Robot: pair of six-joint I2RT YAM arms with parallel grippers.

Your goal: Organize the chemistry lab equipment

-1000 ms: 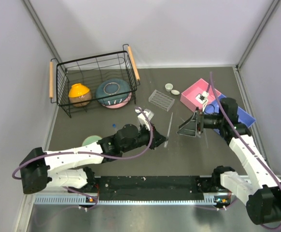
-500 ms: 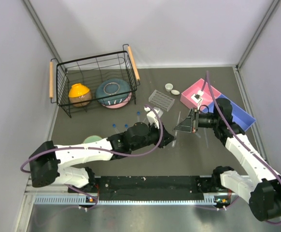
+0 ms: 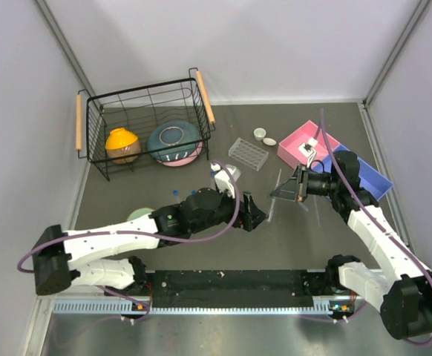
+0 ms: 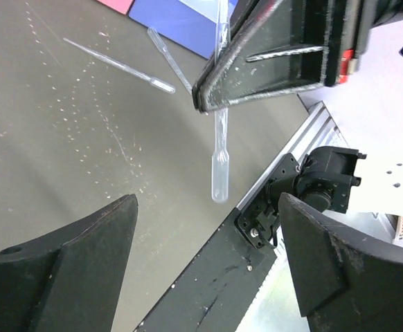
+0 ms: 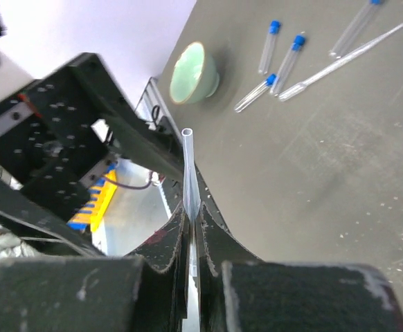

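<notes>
A long clear pipette stands pinched between the jaws of my right gripper, which is shut on it. From the left wrist view the same pipette hangs bulb down from the right gripper, above the table. My left gripper is wide open just below it, holding nothing. Seen from above, the left gripper and the right gripper nearly meet at the table's middle. Three more pipettes lie on the table. Blue-capped tubes lie near the green bowl. The clear tube rack and two white cups sit further back.
A black wire basket with an orange and a blue bowl stands at the back left. A green bowl sits beside the left arm. A pink tray and a blue tray lie at the right, under the right arm.
My right gripper has closed on the pipette while my left gripper, shut on it before, has opened and let it go. The left arm drew back a little.
</notes>
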